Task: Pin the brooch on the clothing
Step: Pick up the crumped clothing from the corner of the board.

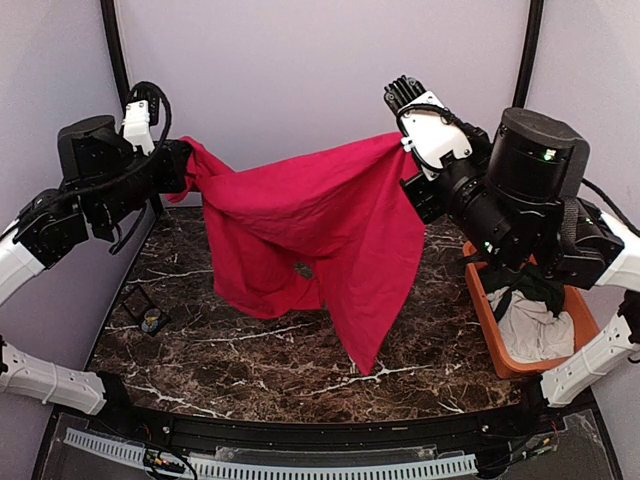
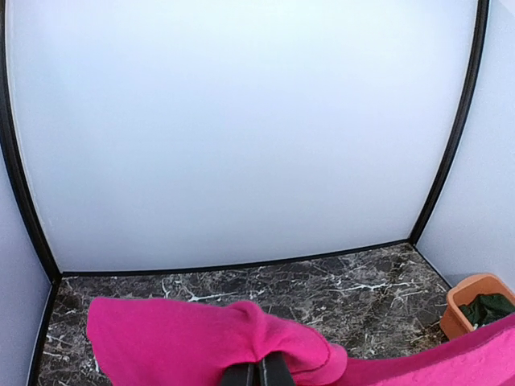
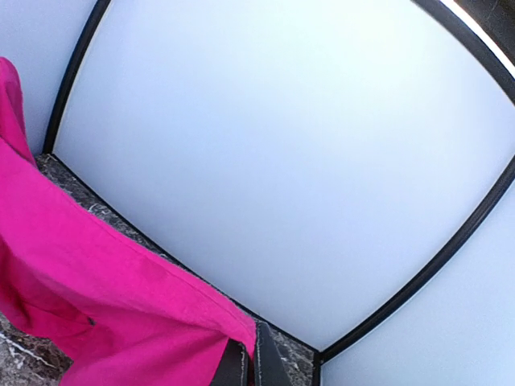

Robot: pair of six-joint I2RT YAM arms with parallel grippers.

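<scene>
Over table (image 1: 250,350), left gripper (image 2: 257,375) and right gripper (image 3: 251,367) seemingly clamp T-shirt (image 1: 320,220).

1. Readable text, labels, brands, numbers or signs: none in any of the three views.
2. red T-shirt (image 1: 310,230): plain fabric on the side that shows; nothing printed on it can be read.
3. small dark item (image 1: 150,318) on the marble tabletop (image 1: 250,350), left side: too small to tell whether it carries any marking.
4. Arm housings and orange bin (image 1: 482,300): no lettering resolves.
</scene>
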